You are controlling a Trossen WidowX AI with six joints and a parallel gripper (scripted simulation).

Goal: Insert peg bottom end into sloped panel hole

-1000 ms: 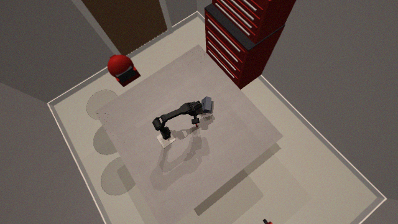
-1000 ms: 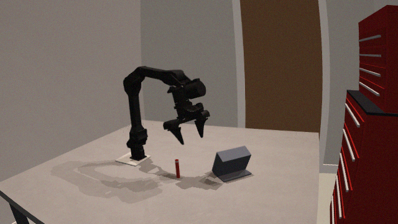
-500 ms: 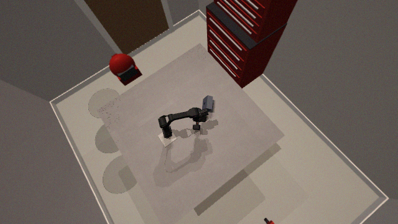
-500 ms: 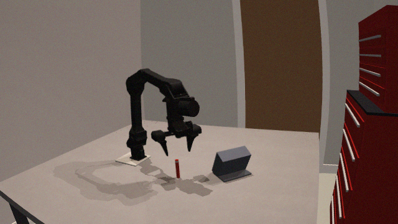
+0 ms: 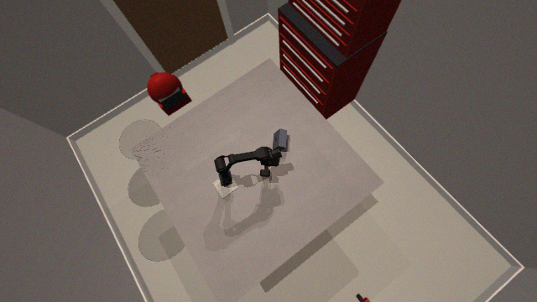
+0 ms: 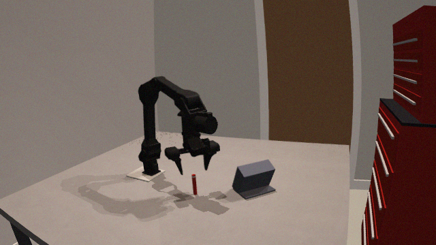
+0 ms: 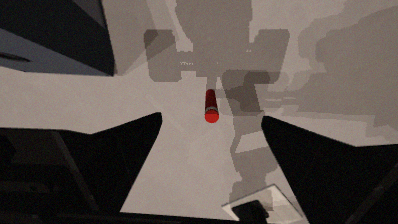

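A thin red round peg [image 6: 194,185] [image 7: 211,104] with a light band near its top stands upright on the table. My gripper [image 6: 194,171] [image 7: 210,118] is open and empty, pointing down above the peg. In the wrist view the peg's top shows between the two fingertips, about midway. The fingertips are roughly level with or a little above the peg's top. The grey-blue sloped panel block [image 5: 279,139] [image 6: 253,180] [image 7: 55,52] stands beyond the peg. Its hole [image 7: 14,57] shows as a dark oval at the upper left of the wrist view. In the top view the arm hides the peg.
The arm's white base plate [image 5: 224,192] [image 6: 133,175] [image 7: 280,194] lies on the table [image 5: 268,92] [image 6: 293,218]. A red tool cabinet [image 5: 357,75] [image 6: 402,177] stands past the table's edge. Shadows of the arm fall across the table around the peg.
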